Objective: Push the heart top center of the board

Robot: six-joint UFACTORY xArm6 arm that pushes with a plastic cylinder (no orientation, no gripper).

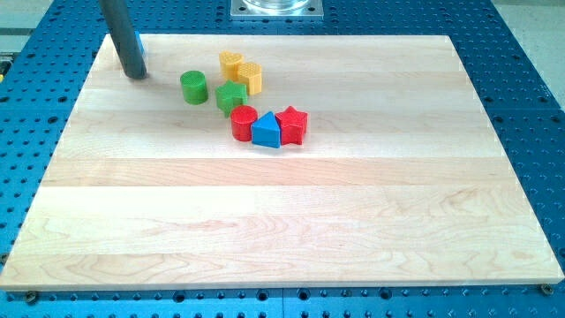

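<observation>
The yellow heart (230, 63) lies in the upper middle of the wooden board (282, 221), touching a yellow hexagon (252, 78) at its lower right. My tip (135, 75) rests on the board near the top left corner, well to the left of the heart and left of a green cylinder (194, 87). The tip touches none of these blocks. A small blue block (142, 48) peeks out from behind the rod, mostly hidden.
A green star (231, 95) sits just below the heart and hexagon. Below it a red cylinder (244, 122), a blue triangle (266, 131) and a red star (292, 124) form a tight row. A metal mount (277, 8) is beyond the top edge.
</observation>
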